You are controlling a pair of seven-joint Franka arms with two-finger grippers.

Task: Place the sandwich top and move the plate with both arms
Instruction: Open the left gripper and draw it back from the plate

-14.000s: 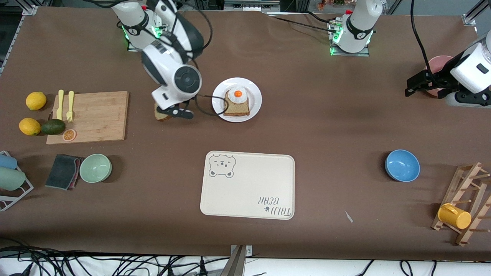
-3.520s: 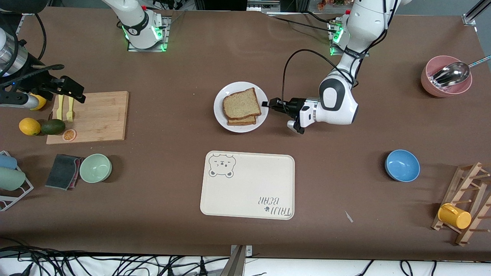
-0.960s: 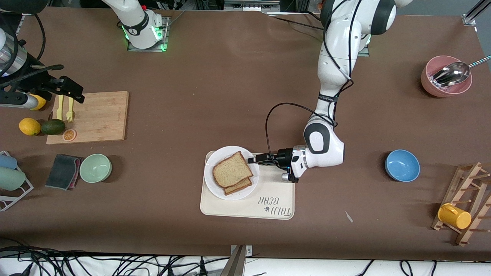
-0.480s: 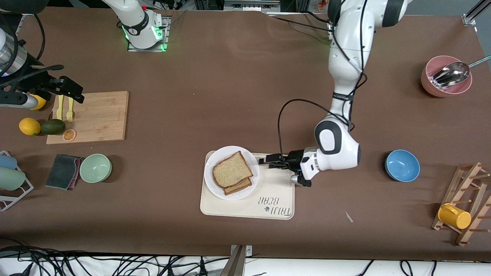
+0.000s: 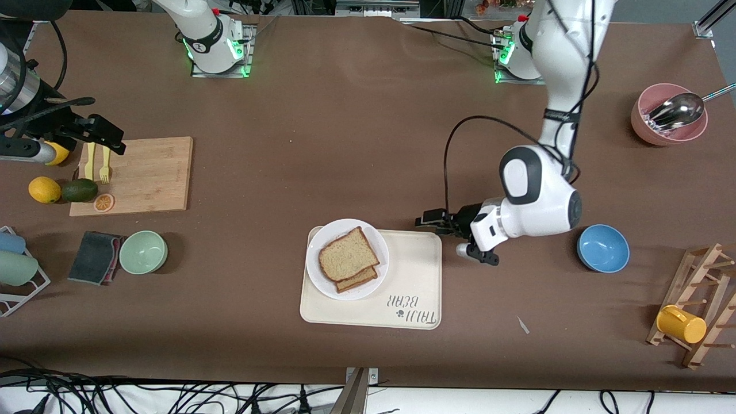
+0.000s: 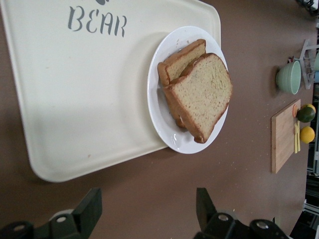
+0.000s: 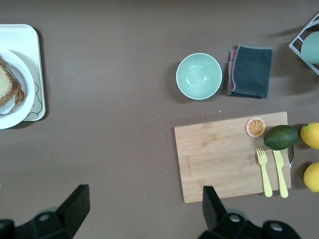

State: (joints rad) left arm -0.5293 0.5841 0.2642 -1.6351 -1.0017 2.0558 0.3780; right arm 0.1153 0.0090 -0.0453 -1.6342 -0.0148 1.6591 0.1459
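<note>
Where things lay, as the views showed them:

Plate: the plate (image 5: pixel 347 259) sat on the tray (image 5: pixel 411 276), at the corner toward the right arm's end and farther from the front camera, its rim overhanging the tray edge.
Sandwich top: the sandwich top (image 5: pixel 348 253) lay skewed on a lower bread slice (image 5: pixel 357 279), both on the plate.
Left claw: the left claw (image 5: pixel 428 219) hung just off the tray's corner toward the left arm's end, fingers apart, holding nothing, apart from the plate.
Right claw: the right claw (image 5: pixel 109 135) waited over the cutting board (image 5: pixel 144 175), fingers apart, empty.
On the board: a yellow fork, a yellow knife and an orange slice (image 5: pixel 104 202), with an avocado (image 5: pixel 79 190) and lemons (image 5: pixel 44 190) beside it.
Around: a green bowl (image 5: pixel 143 252) beside a dark cloth (image 5: pixel 94 257); a blue bowl (image 5: pixel 602 248) near the left arm; a pink bowl (image 5: pixel 667 127) holding a metal scoop (image 5: pixel 678 110); a yellow mug (image 5: pixel 681 324) on a wooden rack (image 5: pixel 704 299).
In the way: bare bench (image 5: pixel 322 161) between tray and left claw.
</note>
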